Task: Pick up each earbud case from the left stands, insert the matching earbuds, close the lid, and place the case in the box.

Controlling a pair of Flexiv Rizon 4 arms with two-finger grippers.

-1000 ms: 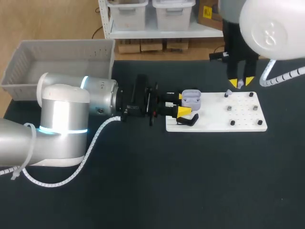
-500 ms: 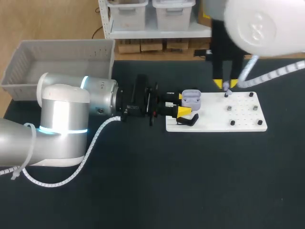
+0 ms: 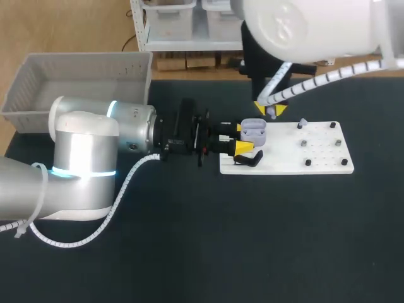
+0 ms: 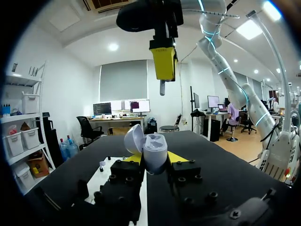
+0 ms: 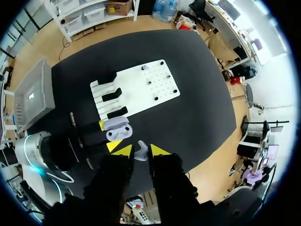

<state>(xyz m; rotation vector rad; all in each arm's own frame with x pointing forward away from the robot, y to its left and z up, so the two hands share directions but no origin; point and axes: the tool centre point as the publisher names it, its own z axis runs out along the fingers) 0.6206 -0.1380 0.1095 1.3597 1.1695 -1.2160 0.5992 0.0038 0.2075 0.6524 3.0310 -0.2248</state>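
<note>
Clamping the open case [image 3: 253, 130], left gripper [image 3: 245, 137] faces right gripper [image 5: 141, 149] pinching 1 earbud [image 4: 162, 87].

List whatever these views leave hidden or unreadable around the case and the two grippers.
- Head view: the right gripper is partly covered by the right arm's cable, but the earbud it holds is seen there.
- Left wrist view: the earbud case hides only part of the left gripper's yellow tips.
- Right wrist view: the case's sockets are too small to tell filled from empty.
</note>
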